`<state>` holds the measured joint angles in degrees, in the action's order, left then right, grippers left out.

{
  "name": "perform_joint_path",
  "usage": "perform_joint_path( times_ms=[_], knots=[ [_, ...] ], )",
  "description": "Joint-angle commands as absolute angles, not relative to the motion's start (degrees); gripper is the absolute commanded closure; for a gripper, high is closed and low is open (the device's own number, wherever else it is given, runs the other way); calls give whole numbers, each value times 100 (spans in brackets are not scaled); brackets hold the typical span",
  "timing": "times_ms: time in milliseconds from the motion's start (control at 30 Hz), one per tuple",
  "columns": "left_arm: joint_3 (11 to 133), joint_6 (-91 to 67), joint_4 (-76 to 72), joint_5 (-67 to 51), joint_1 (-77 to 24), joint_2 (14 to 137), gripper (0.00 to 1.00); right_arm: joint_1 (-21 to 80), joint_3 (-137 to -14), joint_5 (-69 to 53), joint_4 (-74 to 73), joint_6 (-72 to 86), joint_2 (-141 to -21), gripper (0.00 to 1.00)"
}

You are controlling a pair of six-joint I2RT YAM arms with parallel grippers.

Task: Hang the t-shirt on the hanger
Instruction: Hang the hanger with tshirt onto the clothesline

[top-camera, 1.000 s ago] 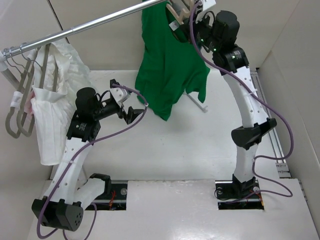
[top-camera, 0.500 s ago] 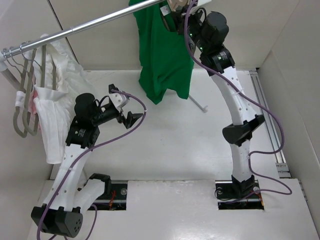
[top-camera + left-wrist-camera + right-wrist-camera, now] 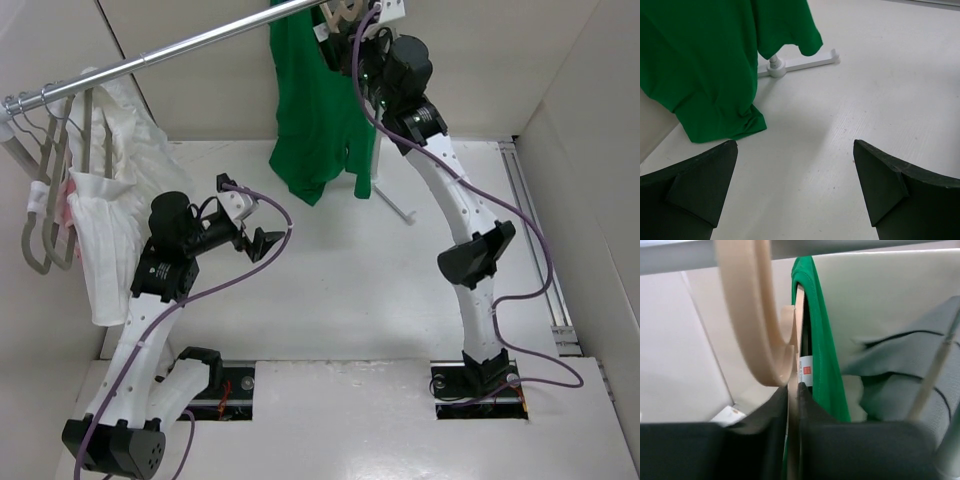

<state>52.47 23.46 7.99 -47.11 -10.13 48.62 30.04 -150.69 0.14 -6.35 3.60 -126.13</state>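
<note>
T-shirt point(image 3: 318, 110) is hanging off the tan hanger point(image 3: 747, 315). The right hand point(image 3: 792, 390) has its fingers pressed together on the hanger's neck, right below the hook loop. So it's pinching the hanger, with the white collar label point(image 3: 806, 371) just beside the grip.

The hook is up by the metal rail point(image 3: 160, 55), but I honestly can't tell if it's seated over it. That's my main worry: let go before the hook is properly over and the whole lot drops to the table point(image 3: 880, 90).

Also, the shirt looks bunched and narrow in the top view, hem hanging lopsided. I'd guess one shoulder could slide off the hanger arm if it gets jostled. The grey pleated cloth point(image 3: 900, 370) hangs close behind and might snag.

Left hand point(image 3: 794, 150) is spread wide, holding nothing, well above the table near the shirt's hem.
</note>
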Motion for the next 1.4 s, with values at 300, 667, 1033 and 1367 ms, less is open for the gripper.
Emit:
perform_joint_path(
  times_ms=[300,667,1033,1367],
  knots=[
    [4966,2145,615,-4737,-1020,4571,0,3339,-12623,509,-589,-834,-10225,15],
    [4913,2083,554,-4738,-1020,4623,0,3393,-10566,1160,-799,-1546,-8633,12],
    [3693,2066,168,-3543,-1020,4053,0,3331,-8581,1274,-1713,-2102,-6673,0],
    [2101,1731,-755,-2426,-1020,3683,0,2384,-4295,379,-1636,-240,-5081,0]
  ],
)
